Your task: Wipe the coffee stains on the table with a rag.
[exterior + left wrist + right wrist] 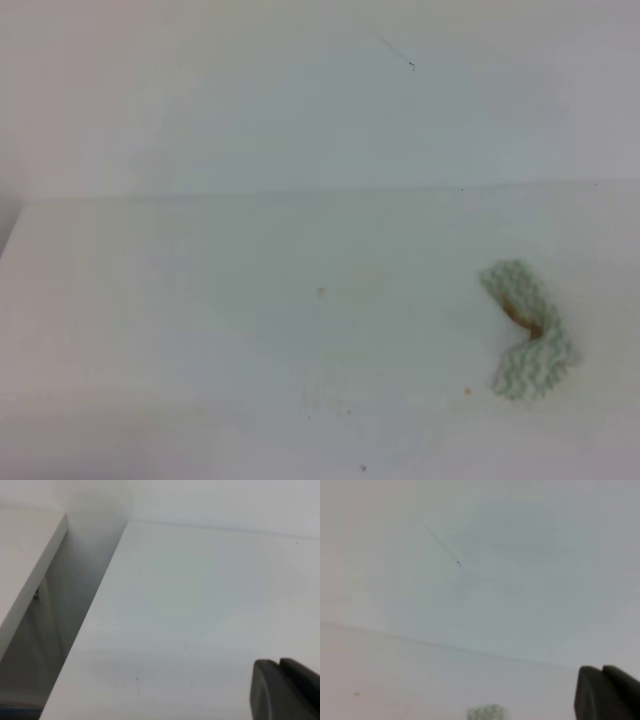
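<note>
The rag (527,331), pale green and white zigzag, lies crumpled and folded on the white table (200,300) at the right, with an orange-brown streak along its fold. No palm-sized blotch shows on the table. Tiny orange-brown specks of the coffee stains (321,291) lie mid-table, and one (467,390) sits just left of the rag. The rag's top edge (487,713) and a speck (356,694) show in the right wrist view. Neither gripper shows in the high view. The left gripper (279,667) and the right gripper (601,672) each show as two dark fingers pressed together, holding nothing, away from the rag.
The white wall (300,100) rises behind the table's far edge. In the left wrist view the table's left edge (95,610) drops into a gap beside another white surface (25,555).
</note>
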